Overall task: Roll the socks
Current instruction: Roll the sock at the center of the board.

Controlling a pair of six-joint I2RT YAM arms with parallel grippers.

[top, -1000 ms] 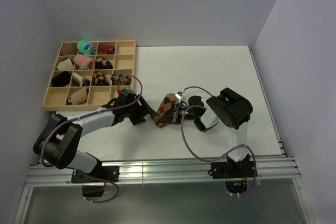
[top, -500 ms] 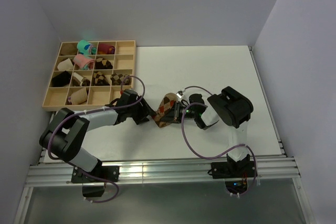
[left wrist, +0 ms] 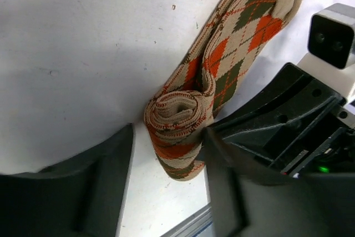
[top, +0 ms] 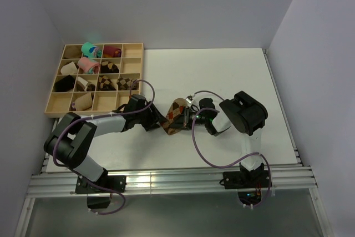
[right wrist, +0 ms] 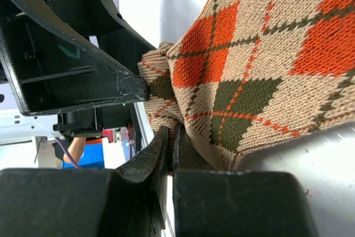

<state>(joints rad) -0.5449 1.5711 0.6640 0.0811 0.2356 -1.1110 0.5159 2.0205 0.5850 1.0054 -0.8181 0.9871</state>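
The tan argyle socks (top: 175,116) with dark and orange-red diamonds lie mid-table, between both arms. In the left wrist view the near end is rolled into a tight coil (left wrist: 178,116), and the flat part runs away to the upper right. My left gripper (top: 157,119) is open. Its jaws straddle the coil (left wrist: 169,132), the right finger touches it and a thin gap shows at the left finger. My right gripper (top: 186,119) is shut on the socks, pinching the fabric edge (right wrist: 171,137) just beside the roll.
A wooden compartment tray (top: 66,112) stands at the back left and holds several rolled socks in teal, pink, maroon and brown-cream. The two grippers face each other closely. The left gripper's body (right wrist: 66,54) fills the right wrist view's upper left.
My left arm has moved only slightly at the socks, and its jaws sit around the rolled end. The right gripper has stayed in place, holding the fabric.
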